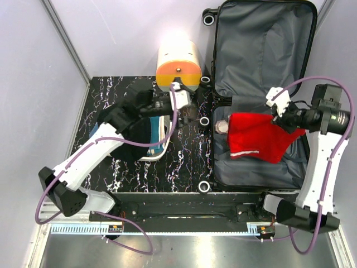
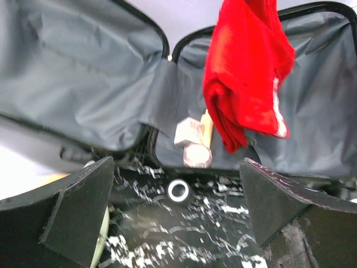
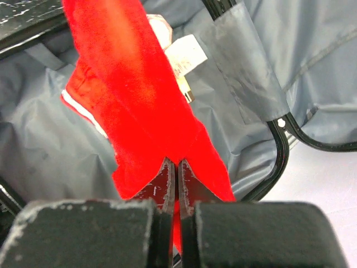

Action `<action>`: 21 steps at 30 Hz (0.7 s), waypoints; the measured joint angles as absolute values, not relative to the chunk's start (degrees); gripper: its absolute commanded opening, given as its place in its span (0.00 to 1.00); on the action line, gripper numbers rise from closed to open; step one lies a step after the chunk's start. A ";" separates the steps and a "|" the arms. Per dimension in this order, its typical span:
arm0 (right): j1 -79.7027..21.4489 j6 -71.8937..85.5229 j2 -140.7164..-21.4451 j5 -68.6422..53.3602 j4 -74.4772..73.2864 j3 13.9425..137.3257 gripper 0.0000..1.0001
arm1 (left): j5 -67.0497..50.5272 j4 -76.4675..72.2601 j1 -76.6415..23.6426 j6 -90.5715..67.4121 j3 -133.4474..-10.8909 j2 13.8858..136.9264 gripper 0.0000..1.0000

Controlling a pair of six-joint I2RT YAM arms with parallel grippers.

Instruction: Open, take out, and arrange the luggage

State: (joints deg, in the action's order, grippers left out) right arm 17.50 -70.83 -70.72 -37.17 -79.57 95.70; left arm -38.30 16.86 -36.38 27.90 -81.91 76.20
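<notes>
The right gripper [image 3: 175,170] pinches the red cloth [image 1: 254,137] over the open luggage [image 1: 262,50], lying 12 to 6 o'clock; the left gripper [image 2: 178,218], spread wide, stands at its 9 o'clock.

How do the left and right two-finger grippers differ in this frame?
The left gripper stands wide open, holding nothing; the right gripper is shut on a red fabric cloth. The left hangs over the black marbled table beside the open grey-lined suitcase; the right is above its interior. Both have dark fingers.
</notes>
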 measured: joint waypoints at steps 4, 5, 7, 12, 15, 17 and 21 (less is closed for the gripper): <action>14.66 -71.24 -65.06 -37.67 -80.42 92.86 0.00 | -33.82 10.31 -44.07 31.75 -82.87 80.90 0.99; 14.22 -71.24 -64.45 -37.74 -80.55 92.47 0.00 | -32.60 9.34 -46.02 32.56 -83.70 82.83 0.99; 13.23 -71.22 -63.40 -38.17 -80.79 91.35 0.00 | -31.03 7.99 -49.52 33.47 -85.56 86.50 0.99; 11.99 -71.29 -62.78 -38.63 -80.55 89.73 0.00 | -28.97 7.38 -56.18 32.80 -90.80 94.19 0.99; 11.46 -71.37 -61.89 -38.65 -79.61 88.38 0.00 | -28.67 7.40 -58.24 31.16 -93.47 96.84 0.99; 11.05 -71.55 -61.10 -38.65 -78.94 87.50 0.00 | -28.62 7.94 -59.11 30.06 -95.02 98.19 0.99; 10.59 -72.01 -59.70 -38.72 -78.28 86.56 0.00 | -27.53 9.10 -59.81 28.77 -99.35 101.84 0.91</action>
